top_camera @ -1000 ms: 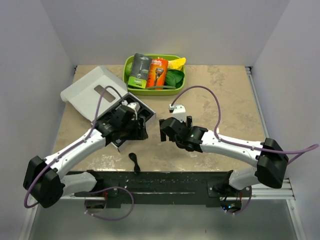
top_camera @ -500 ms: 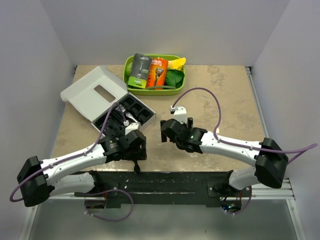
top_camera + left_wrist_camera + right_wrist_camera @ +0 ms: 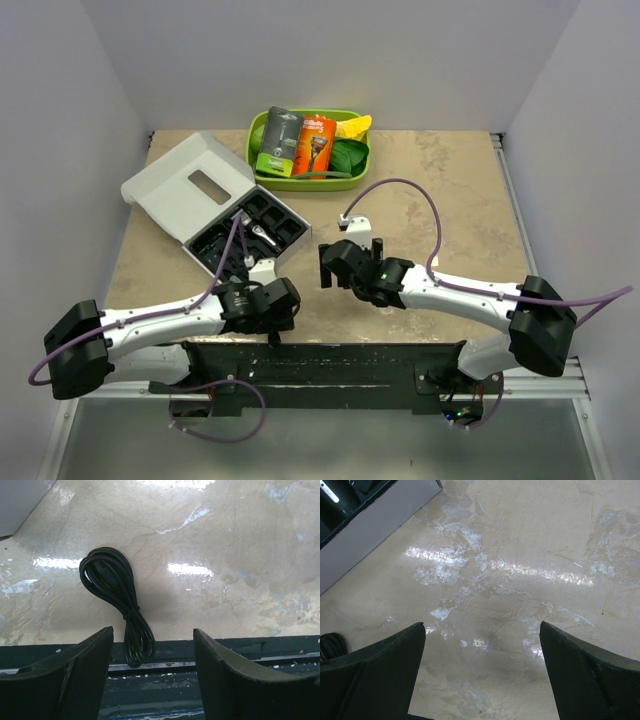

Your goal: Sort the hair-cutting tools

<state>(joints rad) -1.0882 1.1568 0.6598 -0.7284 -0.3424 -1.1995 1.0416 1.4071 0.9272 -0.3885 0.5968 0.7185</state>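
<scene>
The small black curved piece (image 3: 117, 600), a tied bundle of black cord, lies on the table at its near edge, its lower loop over the dark rail. My left gripper (image 3: 152, 632) is open and empty just above it, with the cord's lower end by the left finger; it hovers at the front edge in the top view (image 3: 272, 318). The open case (image 3: 245, 235) holds the black clipper with its silver head (image 3: 262, 233). I cannot pick out the guide comb. My right gripper (image 3: 481, 625) is open and empty over bare table, right of the case (image 3: 325, 265).
The case's grey lid (image 3: 185, 185) lies open at the back left. A green tray (image 3: 355, 178) at the back holds the grey-and-green razor package (image 3: 279, 141) and the orange one (image 3: 317, 145). The dark mounting rail (image 3: 165, 690) runs along the near edge.
My left arm has drawn back from the case to the near table edge and now sits over the cord bundle. The right arm has barely moved.
</scene>
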